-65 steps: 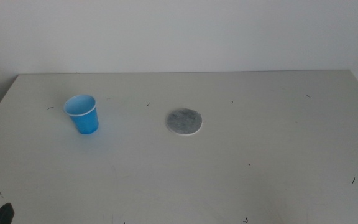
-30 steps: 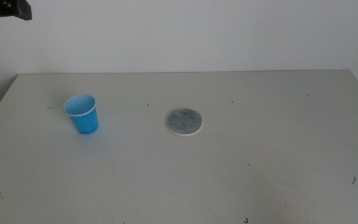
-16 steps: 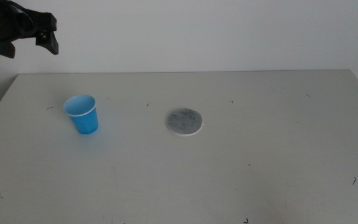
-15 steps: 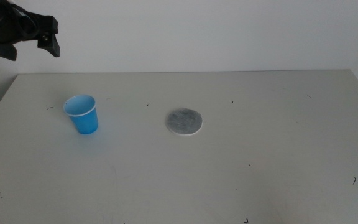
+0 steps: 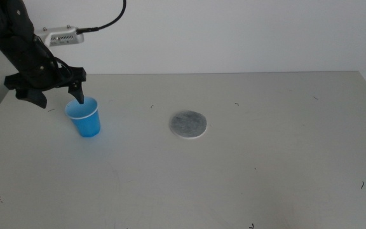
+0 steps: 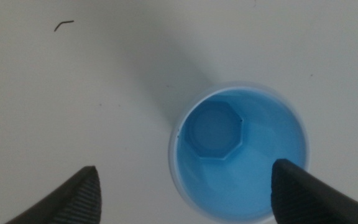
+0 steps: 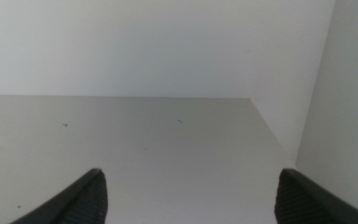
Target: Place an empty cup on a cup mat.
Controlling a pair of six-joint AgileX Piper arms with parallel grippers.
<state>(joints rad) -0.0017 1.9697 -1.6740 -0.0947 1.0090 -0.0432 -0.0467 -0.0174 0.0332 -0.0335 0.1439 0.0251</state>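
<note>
The left gripper [image 5: 59, 95] has come down over the cup [image 5: 84, 117], fingers wide apart. Next it can grab it for the mat [image 5: 189, 124].

The right gripper [image 7: 188, 186] waits off to the side, fingers apart.

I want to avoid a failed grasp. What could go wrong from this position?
The open left gripper is off-centre over the cup: one jaw sits above the cup's inside, so descending could hit the rim and tip it. The cup mat is only slightly wider, so placement may overhang.
</note>
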